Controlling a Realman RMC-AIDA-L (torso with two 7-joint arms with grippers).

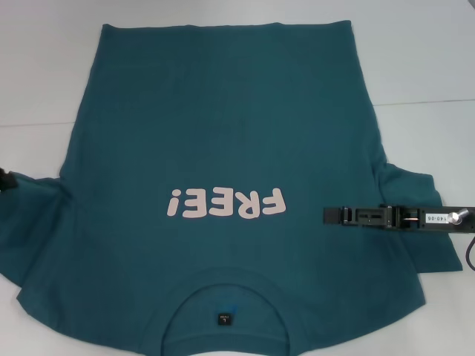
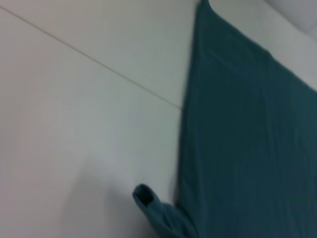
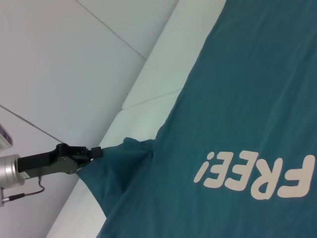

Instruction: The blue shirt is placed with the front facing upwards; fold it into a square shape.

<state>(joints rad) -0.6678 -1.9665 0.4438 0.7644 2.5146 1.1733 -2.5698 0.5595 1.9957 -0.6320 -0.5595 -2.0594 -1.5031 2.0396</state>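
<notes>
White desk (image 1: 44, 67) panels, joined by thin seams, are carrying the blue shirt (image 1: 223, 133), which is lying front up with the collar nearest the robot and the hem at the far side; the pink lettering (image 1: 226, 202) is facing upward. At the desk's left edge the left gripper (image 3: 94, 152) is pinching the left sleeve (image 1: 33, 215), lifting its edge off the desk; the right gripper (image 1: 330, 216) is hovering over the right chest area, and its opening cannot be judged. Risk: a thin pinch may be slipping under tension, dropping the sleeve and bunching the fold; uneven pulling may be skewing the shirt.
</notes>
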